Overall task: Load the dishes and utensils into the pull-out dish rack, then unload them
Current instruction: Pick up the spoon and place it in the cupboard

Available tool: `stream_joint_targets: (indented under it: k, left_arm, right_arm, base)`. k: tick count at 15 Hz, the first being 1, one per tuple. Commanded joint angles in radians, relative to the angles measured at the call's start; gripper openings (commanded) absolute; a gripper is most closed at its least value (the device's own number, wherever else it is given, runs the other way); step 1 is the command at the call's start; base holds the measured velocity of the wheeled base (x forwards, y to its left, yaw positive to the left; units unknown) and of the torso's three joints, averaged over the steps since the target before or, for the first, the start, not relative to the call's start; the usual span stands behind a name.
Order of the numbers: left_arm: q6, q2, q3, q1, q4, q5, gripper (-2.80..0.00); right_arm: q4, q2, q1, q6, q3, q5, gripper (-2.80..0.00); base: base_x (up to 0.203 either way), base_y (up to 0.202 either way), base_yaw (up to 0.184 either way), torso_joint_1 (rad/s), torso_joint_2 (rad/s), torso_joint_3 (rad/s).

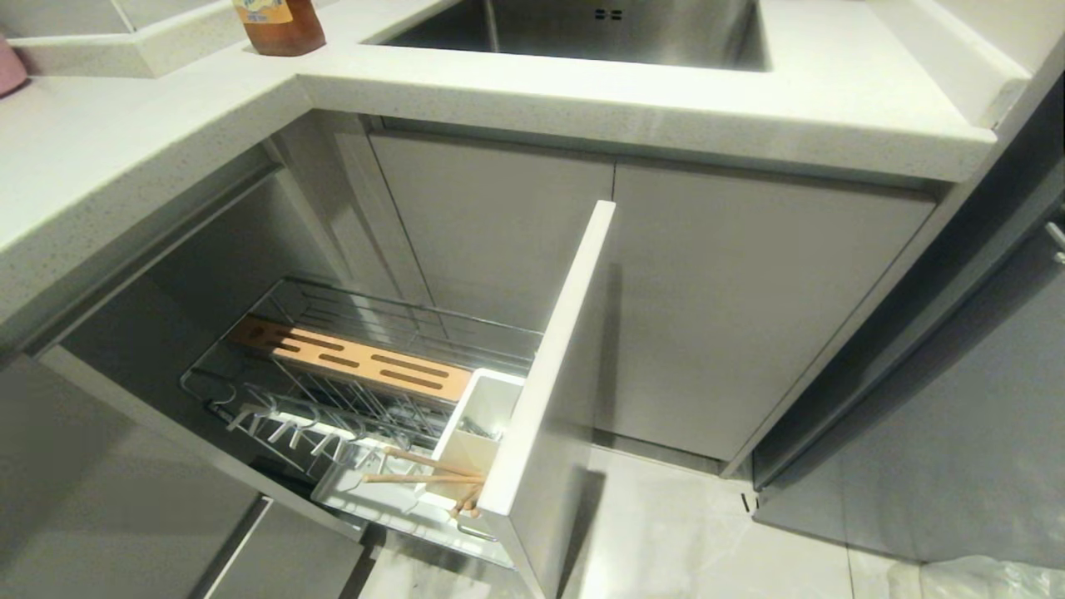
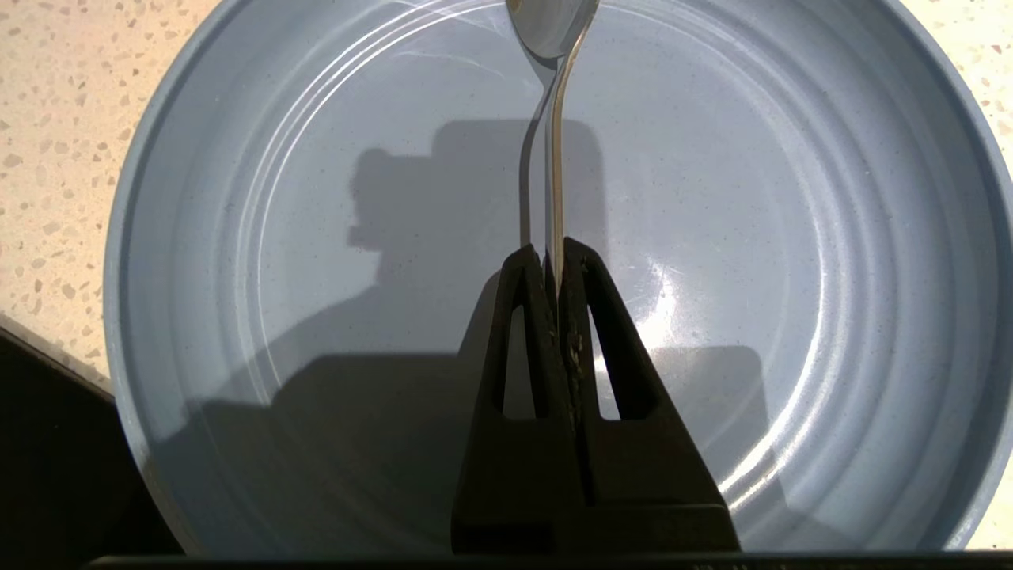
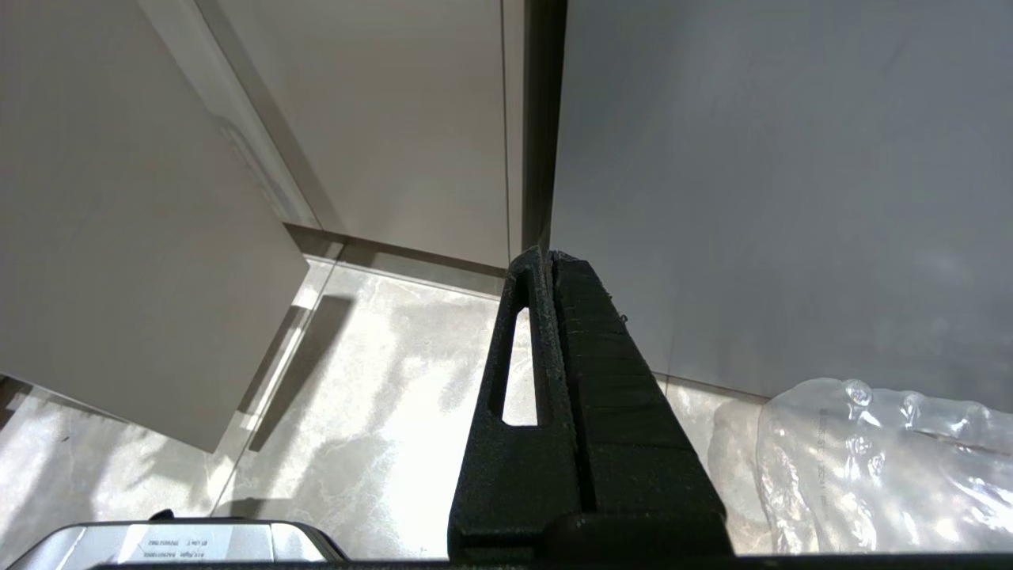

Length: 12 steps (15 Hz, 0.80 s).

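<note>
My left gripper (image 2: 554, 252) is shut on the thin handle of the grey metal spoon (image 2: 554, 142), held over the large light-blue plate (image 2: 791, 237), which lies on the speckled counter (image 2: 55, 119). The spoon's bowl points away from the fingers. In the head view the pull-out dish rack (image 1: 333, 399) stands pulled out, with its wood strip (image 1: 358, 358), white utensil box (image 1: 478, 424) and pale front panel (image 1: 549, 358). The wooden chopsticks (image 1: 420, 470) lie slanted in the utensil box. My right gripper (image 3: 548, 255) is shut and empty, low over the floor. The spoon's bowl is partly out of view.
A sink (image 1: 582, 29) is set into the white countertop (image 1: 624, 108), with an amber bottle (image 1: 279, 25) at its front left. The two-door cabinet (image 1: 707, 299) stays closed behind the rack's front panel. Crumpled clear plastic (image 3: 886, 467) lies on the floor tiles.
</note>
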Motion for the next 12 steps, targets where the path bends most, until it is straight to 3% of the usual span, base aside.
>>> stream_joint_targets:
  k: [1,6,12]
  left_arm:
    - [0.003,0.0,0.0,0.0,0.006,-0.004,-2.8]
    - [-0.033,-0.015,-0.079,0.001,0.018,-0.014,-2.8]
    - [-0.382,-0.127,-0.193,-0.016,0.016,-0.023,-2.8]
  right_arm:
    - [0.0,0.001,0.0,0.0,0.0,0.0,-2.8]
    - [0.0,0.001,0.0,0.0,0.0,0.0,-2.8]
    - [0.0,0.001,0.0,0.0,0.0,0.0,-2.8]
  base:
    - [0.0,0.0,0.0,0.0,0.0,0.0]
    - [0.0,0.0,0.0,0.0,0.0,0.0]
    - [0.0,0.0,0.0,0.0,0.0,0.0]
